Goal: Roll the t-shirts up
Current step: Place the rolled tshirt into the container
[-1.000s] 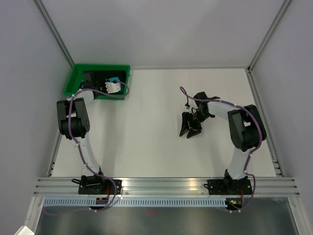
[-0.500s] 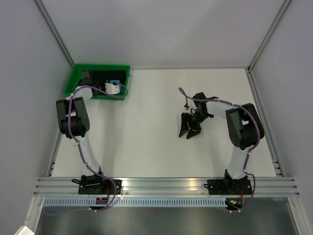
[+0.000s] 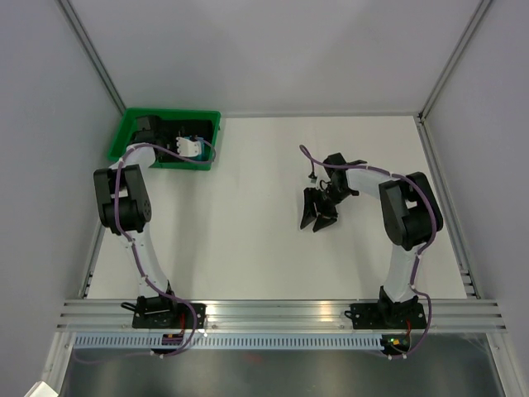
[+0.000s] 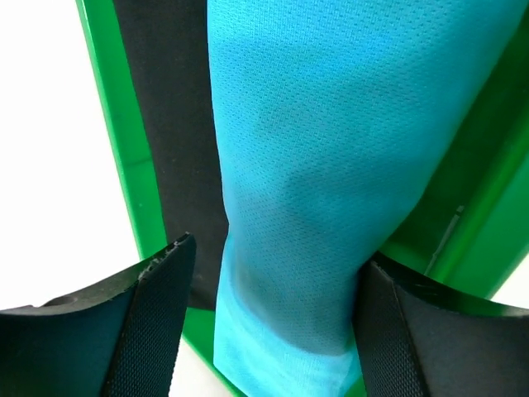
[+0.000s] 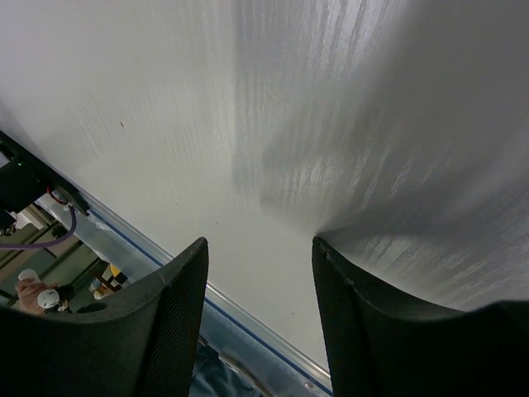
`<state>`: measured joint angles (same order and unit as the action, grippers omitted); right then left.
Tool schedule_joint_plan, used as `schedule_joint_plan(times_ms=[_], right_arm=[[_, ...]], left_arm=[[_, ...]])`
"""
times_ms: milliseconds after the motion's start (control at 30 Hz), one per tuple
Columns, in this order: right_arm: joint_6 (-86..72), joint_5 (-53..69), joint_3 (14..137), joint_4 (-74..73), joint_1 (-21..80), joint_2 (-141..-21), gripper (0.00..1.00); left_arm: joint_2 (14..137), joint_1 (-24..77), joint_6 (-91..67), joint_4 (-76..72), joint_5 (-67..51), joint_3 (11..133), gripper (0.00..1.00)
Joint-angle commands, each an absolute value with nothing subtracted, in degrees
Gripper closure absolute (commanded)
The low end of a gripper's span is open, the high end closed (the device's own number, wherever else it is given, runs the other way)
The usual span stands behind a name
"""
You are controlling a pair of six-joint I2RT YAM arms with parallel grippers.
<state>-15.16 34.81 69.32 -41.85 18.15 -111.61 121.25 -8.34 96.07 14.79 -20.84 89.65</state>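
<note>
While right jaws stay spread, left jaws have released the teal t-shirt (image 4: 314,165).

Teal t-shirt (image 4: 314,165): knit cloth, fine mesh weave, matt. Black t-shirt (image 4: 173,124): dull cloth. Tray (image 4: 116,124): smooth glossy green plastic. Table (image 5: 165,99): matt, faintly streaked. Left gripper (image 4: 277,252) pads (image 4: 157,331): black, finely ribbed.

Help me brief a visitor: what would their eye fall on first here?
The bright green tray in the far left corner of the table, holding a rolled teal t-shirt beside a black t-shirt. The left tool hangs open astride the teal roll, while the right tool is open and empty above the table, right of centre.
</note>
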Motion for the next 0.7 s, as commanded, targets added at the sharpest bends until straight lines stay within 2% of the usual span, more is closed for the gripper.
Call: schedule_joint_plan(times_ms=[0,33,667], right_arm=[[-14.24,35.07,71.37,-42.71,18.46,-112.67,0.41],[-14.06,35.16,71.37,-42.63,18.46,-112.76,0.41],[-10.99,36.56,73.83,-43.33,18.54,-114.17,0.40]], left_arm=[[118.83,-8.96,97.65,19.07,-20.74,88.77,0.24],[118.57,-8.96,97.73,19.07,-20.74,88.77,0.01],[110.83,-9.05,99.58,16.52,-20.04,84.47,0.00]])
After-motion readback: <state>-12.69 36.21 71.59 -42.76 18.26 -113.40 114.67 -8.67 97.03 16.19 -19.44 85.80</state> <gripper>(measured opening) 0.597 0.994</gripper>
